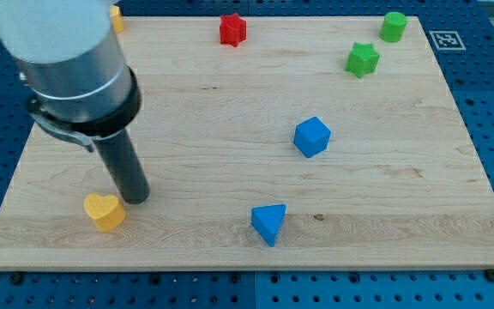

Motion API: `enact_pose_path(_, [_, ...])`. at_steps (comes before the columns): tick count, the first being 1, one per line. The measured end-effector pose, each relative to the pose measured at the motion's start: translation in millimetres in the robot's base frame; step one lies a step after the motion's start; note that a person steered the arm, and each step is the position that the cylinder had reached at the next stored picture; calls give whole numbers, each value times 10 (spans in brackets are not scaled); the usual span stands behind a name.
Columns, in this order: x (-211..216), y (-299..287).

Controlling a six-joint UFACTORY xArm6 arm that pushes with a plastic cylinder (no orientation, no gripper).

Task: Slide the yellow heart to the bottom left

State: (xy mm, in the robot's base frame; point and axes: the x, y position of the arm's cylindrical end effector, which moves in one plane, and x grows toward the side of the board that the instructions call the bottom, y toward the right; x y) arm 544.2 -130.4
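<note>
Wooden tabletop (230, 103), blocks scattered. My tip (137, 198) sits just right of the yellow heart (104, 211), near the view's bottom left. No jaws on this rod.

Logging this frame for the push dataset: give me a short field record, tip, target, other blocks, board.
tip: my tip, the dark rod's lower end, on the board just to the view's upper right of the target, about touching it
target: yellow heart block, near the bottom left corner
blue: blue cube block at centre right; blue triangular block below it
green: green star block and green cylinder block, top right
red: red star block, top centre
surface: light wooden board
</note>
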Motion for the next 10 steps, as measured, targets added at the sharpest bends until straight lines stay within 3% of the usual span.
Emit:
enact_pose_path(1, [109, 118])
enact_pose_path(9, [277, -680])
enact_pose_path(10, [258, -519])
